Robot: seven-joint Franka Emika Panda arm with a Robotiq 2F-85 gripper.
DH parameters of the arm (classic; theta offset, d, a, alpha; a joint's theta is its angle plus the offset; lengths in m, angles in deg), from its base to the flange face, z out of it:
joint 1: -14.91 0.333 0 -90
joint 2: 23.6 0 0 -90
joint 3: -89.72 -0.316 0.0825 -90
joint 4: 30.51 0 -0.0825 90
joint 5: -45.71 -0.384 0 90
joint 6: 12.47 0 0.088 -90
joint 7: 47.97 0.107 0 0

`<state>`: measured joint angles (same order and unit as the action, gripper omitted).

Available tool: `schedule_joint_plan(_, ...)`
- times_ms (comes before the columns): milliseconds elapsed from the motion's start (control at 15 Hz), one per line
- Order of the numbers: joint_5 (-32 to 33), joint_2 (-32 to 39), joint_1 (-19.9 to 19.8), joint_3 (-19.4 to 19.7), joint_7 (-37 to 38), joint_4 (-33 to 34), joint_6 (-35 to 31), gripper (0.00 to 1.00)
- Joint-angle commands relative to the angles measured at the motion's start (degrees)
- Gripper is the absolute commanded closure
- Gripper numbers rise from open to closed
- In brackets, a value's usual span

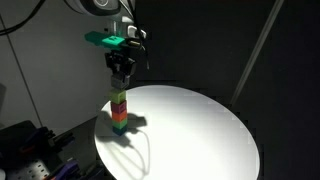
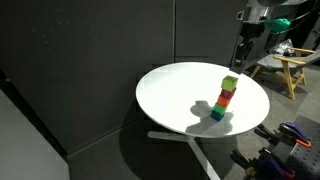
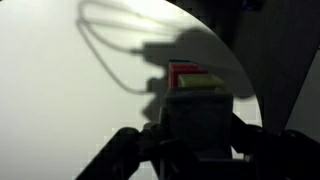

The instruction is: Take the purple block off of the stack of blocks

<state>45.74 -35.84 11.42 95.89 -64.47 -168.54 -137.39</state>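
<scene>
The stack of blocks (image 1: pixel 120 112) stands on the round white table (image 1: pixel 200 130), with a yellow-green cube on top, then dark red, orange-red, green and blue; it also shows in an exterior view (image 2: pixel 226 98). My gripper (image 1: pixel 120 75) hangs right above the stack, seen too in an exterior view (image 2: pixel 243 52). In the wrist view the gripper (image 3: pixel 205 135) is shut on the purple block (image 3: pixel 205 118), a dim cube between the fingers. The stack's yellow-green top (image 3: pixel 200 82) shows just beyond it.
The table edge (image 3: pixel 250 90) runs close to the stack. Dark curtains surround the table. A wooden armchair (image 2: pixel 285 65) stands behind the arm. Equipment sits on a black bench, also in an exterior view (image 2: pixel 290 150).
</scene>
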Motion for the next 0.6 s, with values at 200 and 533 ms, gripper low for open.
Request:
schedule_joint_plan(200, 3.3, -0.8, -1.9, 0.7, 2.2, 1.1, 0.5, 0.71)
schedule_joint_plan(533, 6.3, 0.1, -3.2, 1.3, 2.5, 1.0, -0.8, 0.71)
